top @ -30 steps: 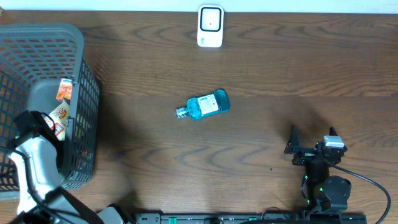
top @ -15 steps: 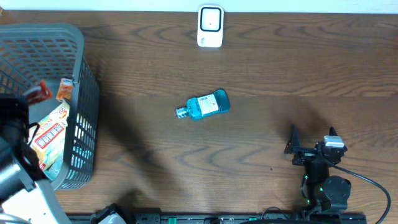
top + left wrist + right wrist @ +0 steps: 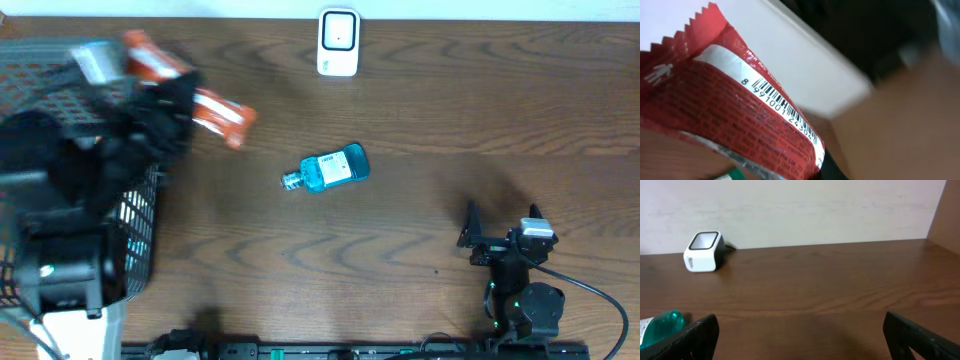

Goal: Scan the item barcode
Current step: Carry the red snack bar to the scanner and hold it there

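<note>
Lifting clear of the basket (image 3: 140,245) since a second ago, my left gripper (image 3: 175,105) is pinching the red packet (image 3: 222,116) in the overhead frame's upper left (barcode (image 3: 780,107) showing), and laying it on the table is coming next. I'm counting several packets, one scanner (image 3: 338,42), one blue bottle (image 3: 326,167), one basket. The right gripper (image 3: 500,232) is idling spread, lower right.

Probably a shop checkout mock-up: barcode scanner (image 3: 338,42), shopping basket (image 3: 137,235), table (image 3: 450,120).
</note>
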Tool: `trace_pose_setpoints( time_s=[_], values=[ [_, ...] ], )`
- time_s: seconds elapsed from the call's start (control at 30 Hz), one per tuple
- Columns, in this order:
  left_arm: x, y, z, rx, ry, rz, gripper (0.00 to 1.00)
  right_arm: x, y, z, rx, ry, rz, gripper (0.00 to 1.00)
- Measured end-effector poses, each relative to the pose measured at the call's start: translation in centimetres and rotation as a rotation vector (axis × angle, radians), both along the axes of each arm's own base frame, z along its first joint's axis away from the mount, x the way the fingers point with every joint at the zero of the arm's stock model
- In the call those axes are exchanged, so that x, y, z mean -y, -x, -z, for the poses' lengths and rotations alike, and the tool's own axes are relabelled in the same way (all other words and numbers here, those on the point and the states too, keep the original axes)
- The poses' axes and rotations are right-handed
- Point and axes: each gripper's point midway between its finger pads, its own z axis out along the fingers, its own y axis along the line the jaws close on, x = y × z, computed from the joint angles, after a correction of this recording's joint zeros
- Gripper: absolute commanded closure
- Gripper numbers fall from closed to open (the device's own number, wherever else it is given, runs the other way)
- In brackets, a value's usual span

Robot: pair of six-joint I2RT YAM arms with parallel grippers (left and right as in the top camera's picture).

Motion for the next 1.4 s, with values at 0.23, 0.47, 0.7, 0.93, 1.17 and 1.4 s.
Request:
trace_pose_setpoints(
  time_s=[0.23, 0.47, 0.7, 0.93, 1.17, 1.4],
  values=[
    [12.7, 2.2, 4.3, 0.088, -0.224, 0.480, 0.93, 0.0, 0.0, 0.0, 0.000, 0.000, 0.000, 0.01],
    [21.7, 1.8, 14.6, 0.042, -0.411, 0.791, 0.92, 0.0, 0.0, 0.0, -0.001, 0.000, 0.000, 0.01],
    [26.1, -0.6, 27.2, -0.114, -0.502, 0.905, 0.92, 0.0, 0.0, 0.0, 0.000, 0.000, 0.000, 0.01],
    [27.2, -0.5, 37.7, -0.328, -0.522, 0.938, 0.86, 0.0, 0.0, 0.0, 0.000, 0.000, 0.000, 0.01],
    [27.4, -0.1, 39.1, -0.371, -0.520, 0.941, 0.47, 0.0, 0.0, 0.0, 0.000, 0.000, 0.000, 0.01],
    [27.4, 0.0, 39.1, -0.395, -0.507, 0.931, 0.30, 0.0, 0.0, 0.0, 0.000, 0.000, 0.000, 0.01]
  ],
)
